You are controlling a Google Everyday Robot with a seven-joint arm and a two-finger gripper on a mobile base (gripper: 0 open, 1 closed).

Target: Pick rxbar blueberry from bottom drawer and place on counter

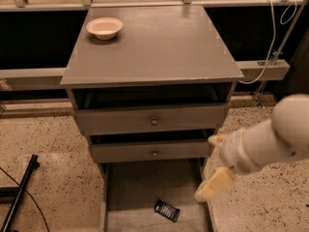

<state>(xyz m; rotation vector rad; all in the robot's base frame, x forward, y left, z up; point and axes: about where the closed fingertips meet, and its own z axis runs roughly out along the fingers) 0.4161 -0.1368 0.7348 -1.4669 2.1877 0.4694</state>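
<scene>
locate the gripper (pixel 205 168) at the cabinet's right front, over the right wall of the bottom drawer (pixel 140 192), which is pulled out. observe its pale fingers (pixel 215 183) spread apart, holding nothing. find the rxbar blueberry (pixel 167 210) lying flat and askew on the drawer floor — below and left of the gripper, not touching it. note the counter (pixel 154 52) above, bearing a pale bowl (pixel 104 27) at its back left corner.

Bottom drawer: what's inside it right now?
Only the rxbar blueberry shows, lying on the bottom drawer floor, right of centre. The open gripper hovers over the right wall, covering that edge.
</scene>
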